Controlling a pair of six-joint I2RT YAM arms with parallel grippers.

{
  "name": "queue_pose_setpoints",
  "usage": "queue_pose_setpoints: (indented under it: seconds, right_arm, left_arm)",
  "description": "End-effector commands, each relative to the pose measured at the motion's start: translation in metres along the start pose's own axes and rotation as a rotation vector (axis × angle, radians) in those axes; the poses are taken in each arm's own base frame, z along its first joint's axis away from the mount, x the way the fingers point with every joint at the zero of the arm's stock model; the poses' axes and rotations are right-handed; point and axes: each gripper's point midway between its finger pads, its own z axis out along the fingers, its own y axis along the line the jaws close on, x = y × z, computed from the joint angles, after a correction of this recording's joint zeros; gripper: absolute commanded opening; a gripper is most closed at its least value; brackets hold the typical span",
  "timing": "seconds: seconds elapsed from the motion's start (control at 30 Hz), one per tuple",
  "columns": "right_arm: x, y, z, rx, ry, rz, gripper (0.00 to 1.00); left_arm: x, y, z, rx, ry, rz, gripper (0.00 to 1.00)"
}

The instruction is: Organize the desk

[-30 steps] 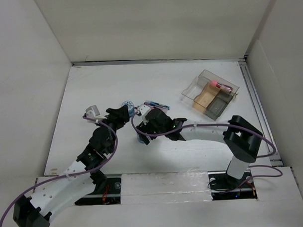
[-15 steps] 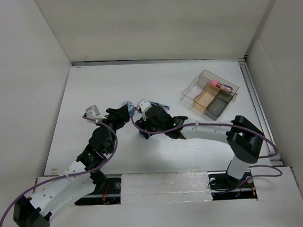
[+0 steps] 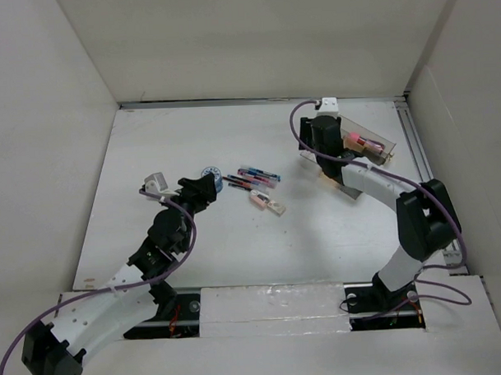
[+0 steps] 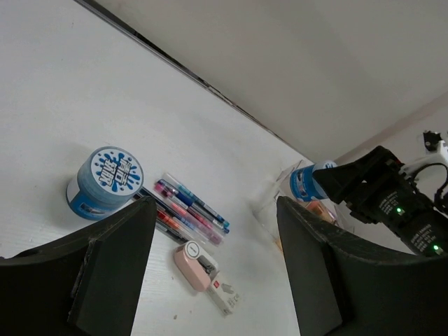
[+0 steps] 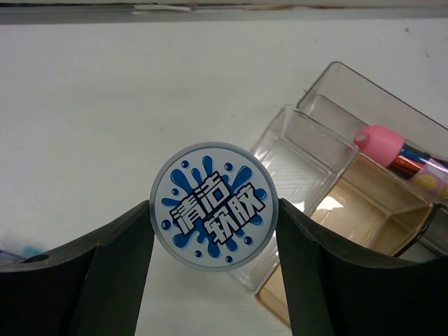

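Note:
On the white desk (image 3: 186,239) a blue round tub (image 3: 210,173) stands in front of my left gripper (image 3: 203,189), which is open and empty; the left wrist view shows that tub (image 4: 105,182) beyond my spread jaws (image 4: 217,280). My right gripper (image 3: 321,148) is shut on a second blue tub (image 5: 213,206) with a splash label, and holds it by the far-left side of the clear compartmented tray (image 5: 315,150). From the top the gripper hides this tub. The tub also shows in the left wrist view (image 4: 306,180).
Several coloured pens (image 3: 254,176) and a pink stapler-like item (image 3: 263,200) lie mid-desk. A small grey-white camera (image 3: 154,183) sits on my left gripper. The tray (image 3: 372,134) holds a pink-capped pen (image 3: 357,139). A metal rail (image 3: 423,173) runs along the right edge.
My right gripper has carried a blue tub from the desk's middle up and right to the tray, uncovering the pens and the pink item. The left arm has hardly moved.

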Motion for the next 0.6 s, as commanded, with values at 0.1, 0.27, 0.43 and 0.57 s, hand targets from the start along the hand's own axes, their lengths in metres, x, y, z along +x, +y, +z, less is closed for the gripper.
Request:
queue_pose_setpoints:
  seconds: [0.1,0.27,0.43,0.57]
  right_arm:
    - [-0.054,-0.033,0.029,0.099,-0.127,0.06,0.33]
    - [-0.041,-0.046,0.041,0.133,-0.085,0.038,0.34]
    - [-0.018,-0.06,0.05,0.168,-0.033,0.034,0.34]
    - [-0.012,-0.074,0.059,0.197,0.003,0.049,0.35]
  left_arm:
    - [-0.011,-0.015,0.002,0.041,-0.019,-0.012,0.65]
    - [-0.011,-0.016,0.001,0.052,-0.02,-0.013,0.65]
    - [-0.009,-0.016,0.002,0.054,-0.015,-0.011,0.65]
    - [-0.007,-0.018,0.001,0.067,-0.009,-0.01,0.65]
